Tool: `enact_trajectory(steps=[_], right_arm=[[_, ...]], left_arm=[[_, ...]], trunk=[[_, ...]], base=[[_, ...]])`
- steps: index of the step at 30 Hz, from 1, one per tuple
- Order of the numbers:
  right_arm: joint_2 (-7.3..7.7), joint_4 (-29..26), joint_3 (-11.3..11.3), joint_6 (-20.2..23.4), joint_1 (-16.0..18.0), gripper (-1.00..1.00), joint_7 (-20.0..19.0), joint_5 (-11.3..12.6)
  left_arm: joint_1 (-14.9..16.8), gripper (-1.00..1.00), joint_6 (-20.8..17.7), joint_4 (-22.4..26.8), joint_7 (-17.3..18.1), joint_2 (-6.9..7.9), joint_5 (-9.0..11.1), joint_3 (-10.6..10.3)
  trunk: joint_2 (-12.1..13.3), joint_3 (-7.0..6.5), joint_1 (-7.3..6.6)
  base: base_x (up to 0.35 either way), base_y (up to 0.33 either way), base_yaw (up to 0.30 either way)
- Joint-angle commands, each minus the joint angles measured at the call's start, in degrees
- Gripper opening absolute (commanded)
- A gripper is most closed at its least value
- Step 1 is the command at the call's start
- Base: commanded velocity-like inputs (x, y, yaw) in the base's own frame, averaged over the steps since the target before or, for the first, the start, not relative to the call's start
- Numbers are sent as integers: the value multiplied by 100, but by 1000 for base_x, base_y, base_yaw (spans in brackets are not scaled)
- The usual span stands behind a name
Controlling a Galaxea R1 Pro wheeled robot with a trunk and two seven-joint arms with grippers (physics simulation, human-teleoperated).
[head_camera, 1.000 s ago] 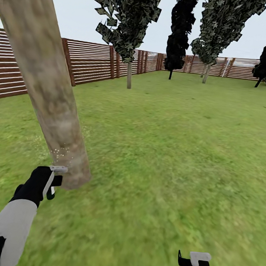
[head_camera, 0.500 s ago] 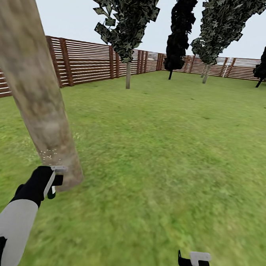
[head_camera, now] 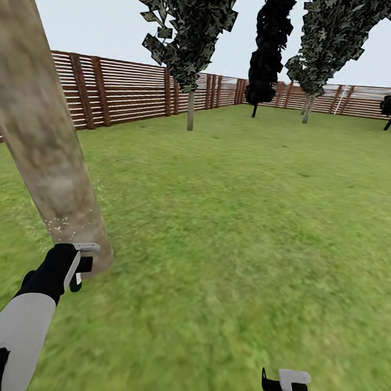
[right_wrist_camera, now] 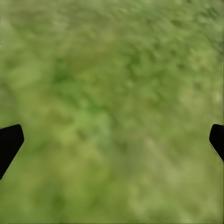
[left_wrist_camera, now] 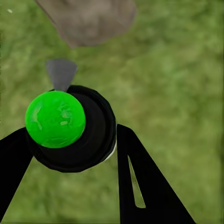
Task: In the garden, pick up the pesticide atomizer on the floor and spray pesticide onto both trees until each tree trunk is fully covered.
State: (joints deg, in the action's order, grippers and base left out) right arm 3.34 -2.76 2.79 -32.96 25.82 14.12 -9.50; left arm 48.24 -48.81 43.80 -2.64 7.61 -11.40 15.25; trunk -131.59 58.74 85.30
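Note:
My left gripper [head_camera: 81, 264] is shut on the pesticide atomizer [head_camera: 75, 284], held close to the foot of the thick, mottled tree trunk [head_camera: 44, 144] at the left of the head view. In the left wrist view the atomizer [left_wrist_camera: 56, 119] is a round black bottle with a bright green top and a grey nozzle, clamped between the black fingers [left_wrist_camera: 140, 186], with the trunk's base [left_wrist_camera: 88, 18] just beyond it. White pesticide specks [head_camera: 59, 225] dot the bark low down. My right gripper [head_camera: 285, 385] hangs open over bare grass, nothing between its fingertips [right_wrist_camera: 9, 142].
Green lawn [head_camera: 246, 222] stretches ahead to a reddish-brown slat fence [head_camera: 133, 92]. A thinner pale-trunked tree [head_camera: 190, 110] stands near the fence, with a black conifer [head_camera: 266, 54] and another leafy tree [head_camera: 309, 107] farther back.
The whole view has shifted, so the camera moved: the near trunk now sits further left in the picture. Both arms hold the same pose, and the atomizer stays gripped.

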Motion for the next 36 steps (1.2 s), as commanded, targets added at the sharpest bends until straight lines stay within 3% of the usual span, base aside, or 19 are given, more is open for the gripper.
enact_trajectory(steps=[1, 6, 17, 23, 31, 36], right_arm=[[0, 3, 28, -9, 2, 100, 29, -60], [0, 3, 28, -9, 2, 100, 29, -60], [7, 3, 34, -9, 2, 100, 29, -60], [0, 3, 29, -9, 2, 100, 30, -60], [0, 3, 29, -9, 2, 100, 32, -60], [0, 3, 30, -9, 2, 100, 29, -60]], left_arm=[[3, -100, -24, 5, 0, -4, -20, 5], [1, -100, -24, 6, 0, 3, -20, 8], [3, -100, -6, 14, -1, 4, -11, 24], [2, -100, 2, 14, -8, 10, -15, 29], [8, -100, 3, 35, -21, 25, -13, 25], [87, -100, -20, 170, -336, -21, -11, 19]], trunk=[[-2, 5, 1], [-2, 5, 1], [-2, 5, 1], [-2, -7, 1], [-2, -29, 1], [-2, -38, 1]], base=[[170, -245, 271], [214, -210, 275], [281, -143, 19], [262, -163, 222], [-72, -159, 264], [-32, -18, 196]])
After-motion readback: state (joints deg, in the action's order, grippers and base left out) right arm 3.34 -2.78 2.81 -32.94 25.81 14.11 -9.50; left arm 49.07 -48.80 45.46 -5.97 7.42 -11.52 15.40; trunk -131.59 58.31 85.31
